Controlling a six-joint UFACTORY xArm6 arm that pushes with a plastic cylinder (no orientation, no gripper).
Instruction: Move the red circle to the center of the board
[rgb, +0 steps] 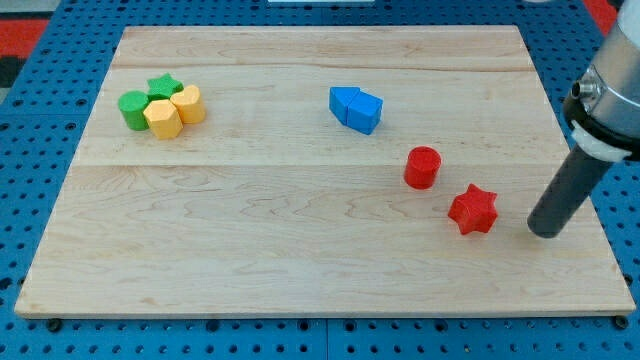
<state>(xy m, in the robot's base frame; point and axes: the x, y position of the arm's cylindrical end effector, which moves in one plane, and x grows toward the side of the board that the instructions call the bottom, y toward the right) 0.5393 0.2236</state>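
Note:
The red circle (422, 167) is a short red cylinder standing on the wooden board (300, 250), right of the board's middle. A red star (473, 209) lies just below and to the right of it, apart from it. My tip (545, 232) rests on the board near the right edge, to the right of the red star and lower right of the red circle, touching neither. The dark rod rises from it towards the view's upper right.
Two blue blocks (356, 107) sit together above and left of the red circle. At the board's upper left a cluster holds a green circle (133, 109), a green star (163, 86) and two yellow blocks (175, 111).

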